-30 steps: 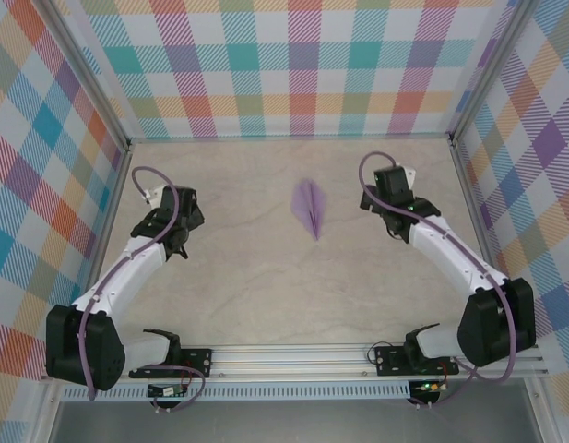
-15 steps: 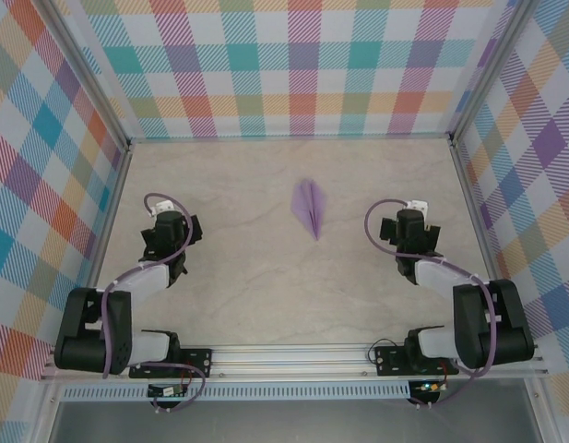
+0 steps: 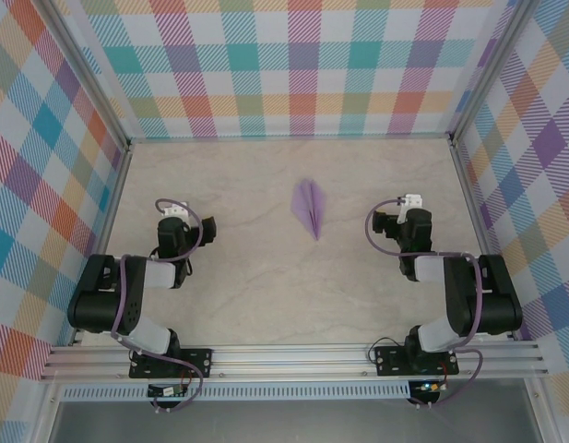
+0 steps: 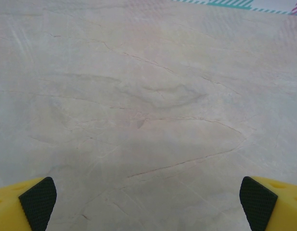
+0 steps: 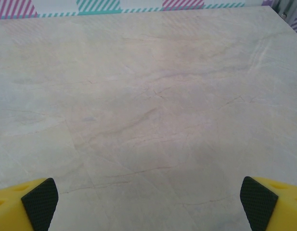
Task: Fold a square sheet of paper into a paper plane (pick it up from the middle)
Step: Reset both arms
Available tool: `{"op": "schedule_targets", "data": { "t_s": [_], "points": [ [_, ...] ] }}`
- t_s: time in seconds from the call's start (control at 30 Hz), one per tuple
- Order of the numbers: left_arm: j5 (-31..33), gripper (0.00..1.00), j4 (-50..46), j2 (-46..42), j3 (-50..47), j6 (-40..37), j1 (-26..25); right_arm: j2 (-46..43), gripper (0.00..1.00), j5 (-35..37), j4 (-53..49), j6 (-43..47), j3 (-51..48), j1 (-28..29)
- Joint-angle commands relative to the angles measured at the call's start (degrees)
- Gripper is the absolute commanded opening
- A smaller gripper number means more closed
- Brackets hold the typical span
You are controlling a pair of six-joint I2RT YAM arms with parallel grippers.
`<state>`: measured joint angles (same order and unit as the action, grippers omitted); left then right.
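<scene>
A small pale lavender paper plane (image 3: 310, 208), narrow with a long centre crease, lies flat on the pale marble-patterned table (image 3: 266, 286), a little toward 12 o'clock from its middle, its nose pointing to 6 o'clock. The left jaws, out at the plane's 9 o'clock, stand wide open and empty, their yellow fingers (image 4: 23, 209) with black pads over bare table. The right jaws, at its 3 o'clock, are likewise spread wide and hold nothing, well apart from the plane.
</scene>
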<state>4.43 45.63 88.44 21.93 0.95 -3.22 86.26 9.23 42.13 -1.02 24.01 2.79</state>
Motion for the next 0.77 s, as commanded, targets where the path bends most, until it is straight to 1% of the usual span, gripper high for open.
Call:
{"op": "schedule_targets", "data": {
  "t_s": [0.0, 0.17, 0.27, 0.67, 0.7, 0.73],
  "points": [
    [-1.48, 1.0, 2.76, 0.94, 0.79, -1.34, 0.94, 1.27, 1.0, -4.31, 5.94, 0.03, -1.15, -0.76],
    [1.0, 1.0, 0.85, 1.12, 1.93, -1.81, -0.21, 1.14, 1.0, -5.01, 4.86, -0.3, -0.72, -1.27],
    [-1.24, 1.0, -0.7, 1.12, 2.73, -2.85, -0.34, 1.19, 1.0, -4.93, 4.91, -0.3, -0.72, -1.28],
    [-1.16, 1.0, -1.07, 1.29, 3.03, -2.9, -0.4, 1.14, 1.0, -5.09, 5.14, -0.26, -0.87, -1.36],
    [-1.12, 1.0, -1.03, 1.3, 3.03, -2.89, -0.4, 1.02, 1.0, -7.54, 6.15, 0.63, -1.42, -1.35],
    [-1.1, 1.0, -1.0, 1.29, 3.06, -2.95, -0.43, 0.74, 1.0, -12.3, 7.43, 2.68, -2.32, -1.33]
  ]
}}
